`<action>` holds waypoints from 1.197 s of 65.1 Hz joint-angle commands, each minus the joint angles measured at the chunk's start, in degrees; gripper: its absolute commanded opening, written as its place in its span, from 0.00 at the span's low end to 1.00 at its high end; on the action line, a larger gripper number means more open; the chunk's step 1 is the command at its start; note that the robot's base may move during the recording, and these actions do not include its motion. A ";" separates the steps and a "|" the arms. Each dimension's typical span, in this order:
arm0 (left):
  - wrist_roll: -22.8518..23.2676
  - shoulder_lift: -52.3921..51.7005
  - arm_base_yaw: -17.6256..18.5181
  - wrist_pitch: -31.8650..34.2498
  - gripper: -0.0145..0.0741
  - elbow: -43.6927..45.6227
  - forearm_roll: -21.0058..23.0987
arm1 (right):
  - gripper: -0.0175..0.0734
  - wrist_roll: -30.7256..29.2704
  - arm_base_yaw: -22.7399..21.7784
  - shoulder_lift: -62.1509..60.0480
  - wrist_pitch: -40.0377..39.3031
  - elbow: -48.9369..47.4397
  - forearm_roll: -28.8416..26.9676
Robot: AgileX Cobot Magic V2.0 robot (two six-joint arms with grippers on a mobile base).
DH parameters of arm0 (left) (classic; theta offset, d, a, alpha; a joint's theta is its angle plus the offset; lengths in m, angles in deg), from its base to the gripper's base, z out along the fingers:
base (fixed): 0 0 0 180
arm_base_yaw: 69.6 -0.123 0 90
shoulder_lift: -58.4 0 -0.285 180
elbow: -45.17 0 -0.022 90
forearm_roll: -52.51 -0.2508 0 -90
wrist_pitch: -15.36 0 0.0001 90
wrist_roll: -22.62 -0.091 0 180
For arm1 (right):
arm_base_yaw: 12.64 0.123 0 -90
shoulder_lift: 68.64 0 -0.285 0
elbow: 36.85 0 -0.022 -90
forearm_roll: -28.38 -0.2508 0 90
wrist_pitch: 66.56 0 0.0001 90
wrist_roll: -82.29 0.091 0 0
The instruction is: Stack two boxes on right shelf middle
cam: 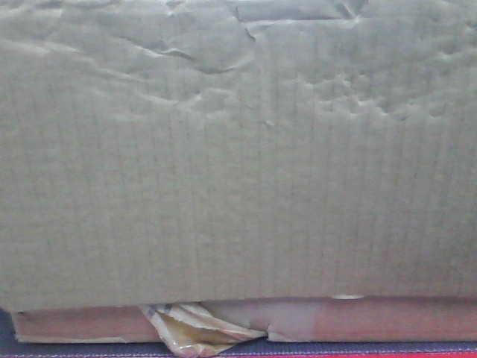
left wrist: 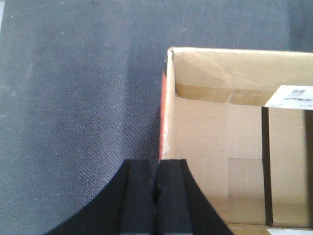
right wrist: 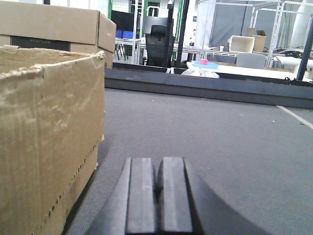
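Note:
A creased cardboard box wall (cam: 238,156) fills the front view, with a second box (cam: 335,321) under it and torn tape at its lower edge. In the left wrist view an open cardboard box (left wrist: 234,142) lies on grey carpet; my left gripper (left wrist: 155,169) is shut and empty, right at the box's left wall. In the right wrist view my right gripper (right wrist: 157,169) is shut and empty, low over the carpet, just right of a worn cardboard box (right wrist: 49,132). Another cardboard box (right wrist: 58,27) stands behind it. The shelf is out of view.
Grey carpet (right wrist: 220,137) stretches ahead of the right gripper to a dark low ledge (right wrist: 210,88). Beyond it are an office chair (right wrist: 159,44), tables and metal frames. A white label (left wrist: 293,95) sits on the open box's rim.

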 commanded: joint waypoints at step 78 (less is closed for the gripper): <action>15.82 9.28 1.51 -7.41 0.04 29.76 -4.90 | 0.01 -0.28 -0.34 -0.14 -1.20 0.00 -0.49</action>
